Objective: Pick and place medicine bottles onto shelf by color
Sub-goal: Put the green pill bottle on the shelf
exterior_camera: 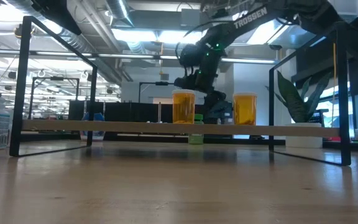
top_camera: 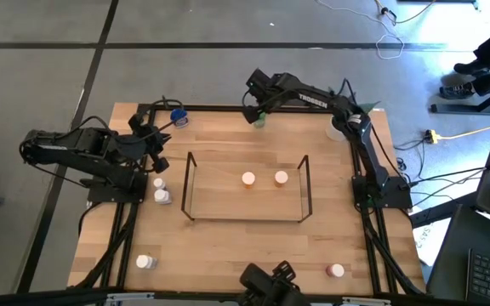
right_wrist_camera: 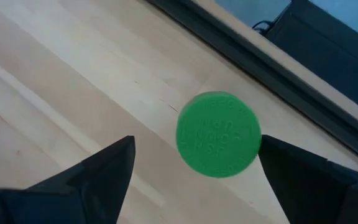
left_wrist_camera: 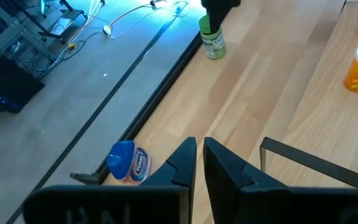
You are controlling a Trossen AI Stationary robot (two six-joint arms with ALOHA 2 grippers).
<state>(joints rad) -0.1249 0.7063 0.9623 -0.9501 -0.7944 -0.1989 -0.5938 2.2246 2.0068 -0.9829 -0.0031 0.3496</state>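
A green-capped medicine bottle (right_wrist_camera: 219, 134) stands upright on the table near its far edge (top_camera: 260, 121). My right gripper (right_wrist_camera: 196, 142) hangs open above it, pointing steeply down. One finger is on each side of the cap, clear of it. Two orange bottles (top_camera: 247, 178) (top_camera: 281, 178) stand on the wire shelf (top_camera: 190, 183). A blue-capped bottle (left_wrist_camera: 129, 163) stands upright at the far left corner. My left gripper (left_wrist_camera: 197, 152) waits shut and empty over the table's left side (top_camera: 153, 136).
Two white-capped bottles (top_camera: 160, 190) stand left of the shelf. A third white one (top_camera: 145, 262) is near the front left, and a pink-red one (top_camera: 336, 270) near the front right. A potted plant (top_camera: 347, 119) sits at the far right corner. A black frame (top_camera: 219, 108) edges the table.
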